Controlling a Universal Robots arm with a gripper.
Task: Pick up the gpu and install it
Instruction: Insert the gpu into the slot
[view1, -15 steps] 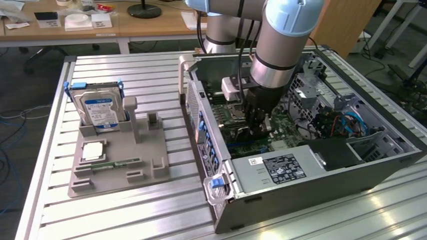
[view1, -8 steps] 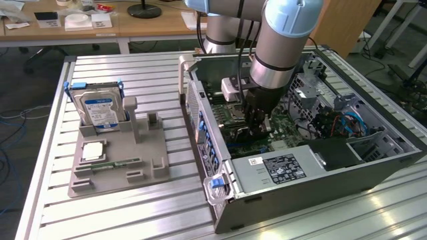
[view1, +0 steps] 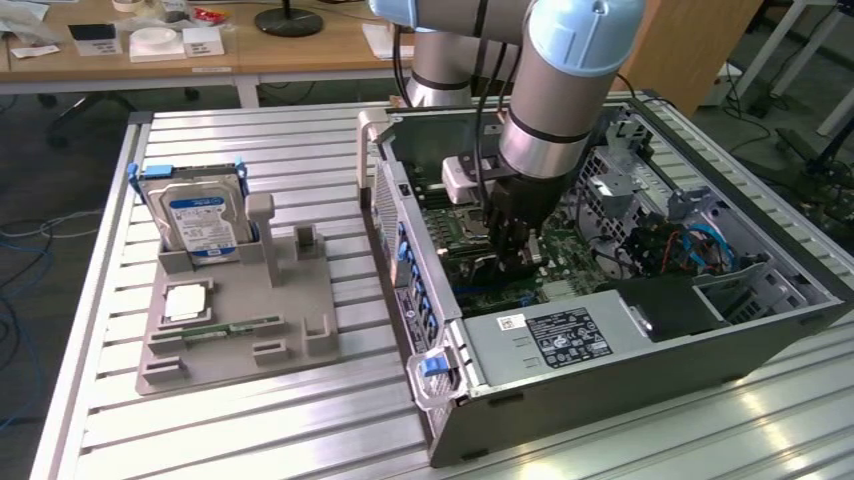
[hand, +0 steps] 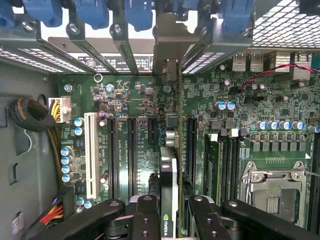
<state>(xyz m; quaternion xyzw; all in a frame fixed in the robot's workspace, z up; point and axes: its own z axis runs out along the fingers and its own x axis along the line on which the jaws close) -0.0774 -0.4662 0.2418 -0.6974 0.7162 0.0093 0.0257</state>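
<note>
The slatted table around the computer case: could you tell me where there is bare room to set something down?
Bare slats lie on the table behind the grey holder tray, and along its near edge in front of the tray. Inside the computer case it is crowded: the gripper holds the gpu over the motherboard.

The surface (view1: 267, 140) is ribbed, brushed metal with a dull sheen. The computer case (view1: 601, 390) is grey sheet metal, matt, with perforated panels. Its motherboard (hand: 135, 100) is green, lightly glossy circuit board carrying black plastic slots (hand: 112, 150). The gpu (hand: 169, 170) shows a glossy black plastic face and a silvery metal bracket. The hand (hand: 169, 220) is matt black metal. The tray (view1: 227, 320) looks like matt grey plastic; the hard drive (view1: 200, 215) has a shiny metal shell with a paper label.
</note>
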